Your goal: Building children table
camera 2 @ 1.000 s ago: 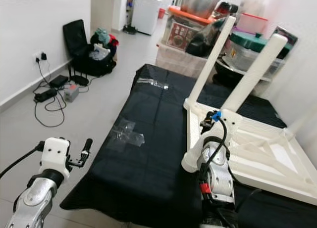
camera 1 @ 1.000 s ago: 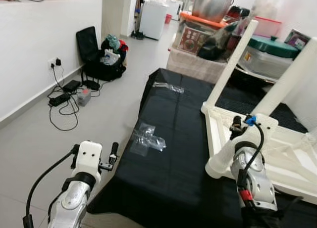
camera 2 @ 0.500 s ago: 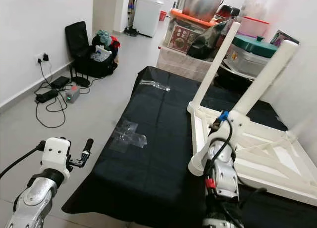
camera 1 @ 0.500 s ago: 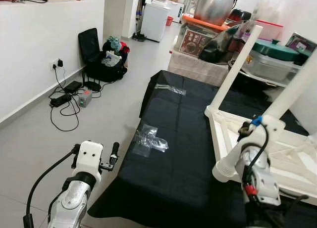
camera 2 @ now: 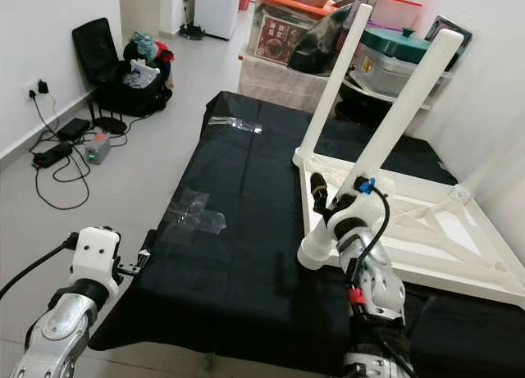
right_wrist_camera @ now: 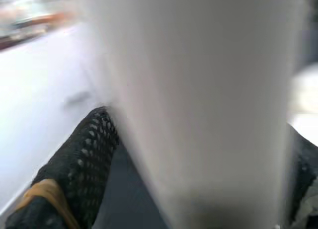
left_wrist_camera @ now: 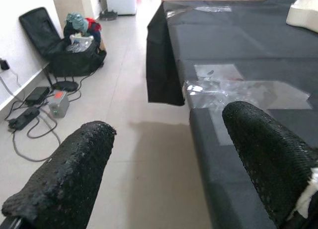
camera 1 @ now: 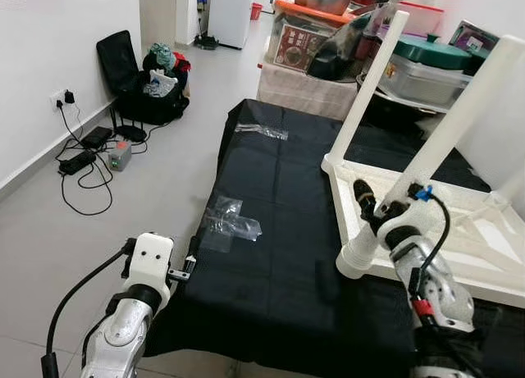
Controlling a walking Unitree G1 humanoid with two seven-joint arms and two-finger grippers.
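A white children's table (camera 1: pixel 340 199) lies upside down on a black cloth (camera 1: pixel 279 189). One slim leg (camera 1: pixel 371 79) stands upright at its far corner. A thicker white leg (camera 1: pixel 463 120) leans from the near corner, its lower end (camera 1: pixel 354 263) over the cloth. My right gripper (camera 1: pixel 381 207) is open around that leg near the table frame; in the right wrist view the leg (right_wrist_camera: pixel 198 90) runs between the black fingers (right_wrist_camera: pixel 84 159). My left gripper (left_wrist_camera: pixel 164 174) hangs open at the cloth's near left edge, holding nothing.
Clear tape strips lie on the cloth at the middle (camera 1: pixel 230 226) and the far end (camera 1: pixel 262 132). Left of it is bare floor with cables (camera 1: pixel 86 152) and an open black suitcase with clothes (camera 1: pixel 143 87). Storage boxes and a pot (camera 1: pixel 328 34) stand behind.
The head view has shifted and dipped. My right gripper has turned around the leg, so one black finger now shows beside it. The left arm has barely moved.
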